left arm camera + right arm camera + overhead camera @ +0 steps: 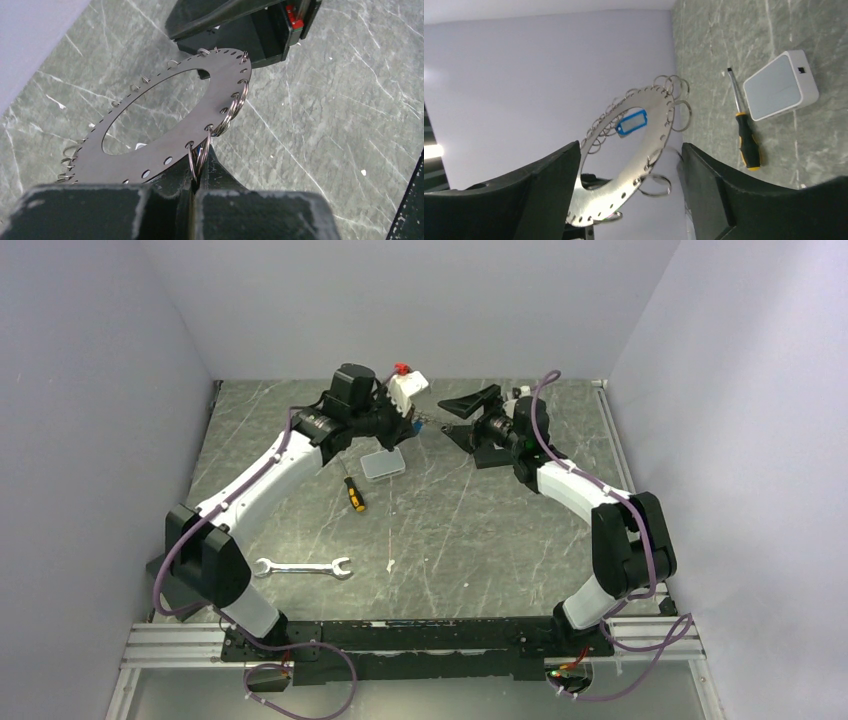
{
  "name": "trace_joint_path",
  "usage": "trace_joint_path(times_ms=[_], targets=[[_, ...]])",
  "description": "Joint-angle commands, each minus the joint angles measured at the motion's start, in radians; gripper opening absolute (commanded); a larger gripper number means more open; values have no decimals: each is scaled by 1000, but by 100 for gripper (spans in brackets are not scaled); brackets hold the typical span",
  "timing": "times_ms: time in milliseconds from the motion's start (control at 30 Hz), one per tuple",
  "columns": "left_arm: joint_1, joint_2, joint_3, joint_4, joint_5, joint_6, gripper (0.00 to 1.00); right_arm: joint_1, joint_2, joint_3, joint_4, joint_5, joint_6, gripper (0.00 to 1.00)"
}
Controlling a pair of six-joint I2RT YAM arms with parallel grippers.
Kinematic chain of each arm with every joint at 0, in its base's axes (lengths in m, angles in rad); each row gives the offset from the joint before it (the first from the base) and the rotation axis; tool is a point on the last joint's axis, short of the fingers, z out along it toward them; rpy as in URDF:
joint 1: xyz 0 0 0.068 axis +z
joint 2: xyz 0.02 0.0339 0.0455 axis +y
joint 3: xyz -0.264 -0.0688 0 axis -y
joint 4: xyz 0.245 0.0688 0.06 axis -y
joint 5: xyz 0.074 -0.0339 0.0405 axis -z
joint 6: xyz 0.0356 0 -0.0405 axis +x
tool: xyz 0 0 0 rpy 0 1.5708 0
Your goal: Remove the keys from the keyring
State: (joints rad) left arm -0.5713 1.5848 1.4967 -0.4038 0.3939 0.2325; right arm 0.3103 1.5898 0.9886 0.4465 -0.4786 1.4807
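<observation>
The keyring [165, 145] is a flat grey metal ring with holes and small wire loops along its rim. My left gripper [200, 172] is shut on its near rim, pinching one of the loops, and holds it above the table at the back centre [425, 425]. A blue plastic key tag hangs on the keyring [634, 160]. My right gripper [629, 150] is open, with its black fingers [549, 185] on either side of the keyring and apart from it.
A yellow-and-black screwdriver [354, 494] and a small white box [383, 464] lie just in front of the grippers. A silver wrench [302, 567] lies nearer the left arm's base. Walls stand close behind and to both sides.
</observation>
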Motion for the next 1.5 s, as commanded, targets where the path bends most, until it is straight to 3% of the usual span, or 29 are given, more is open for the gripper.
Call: trace_joint_path(times_ms=[0,233,400,533,633,800,1033,1233,1467], targets=[[28,-2,46,-23,99,-5,0,0,-6,-27,56,-24,-66,80],[53,7,46,-143,176,63,0,-50,1,-55,99,-121,-148,89],[77,-1,31,-219,231,122,0,-122,6,-96,314,-336,-247,90],[89,5,57,-294,292,169,0,-150,-32,-88,370,-530,-413,90],[99,17,89,-353,340,177,0,-149,-134,-84,258,-586,-703,90],[111,38,140,-432,436,157,0,-106,-272,-32,-166,-585,-1262,90],[120,64,163,-485,503,109,0,-5,-293,93,-591,-529,-1735,82],[120,68,151,-461,528,65,0,127,-281,190,-773,-308,-1893,80],[120,69,137,-435,540,34,0,197,-267,196,-747,-193,-1896,74]])
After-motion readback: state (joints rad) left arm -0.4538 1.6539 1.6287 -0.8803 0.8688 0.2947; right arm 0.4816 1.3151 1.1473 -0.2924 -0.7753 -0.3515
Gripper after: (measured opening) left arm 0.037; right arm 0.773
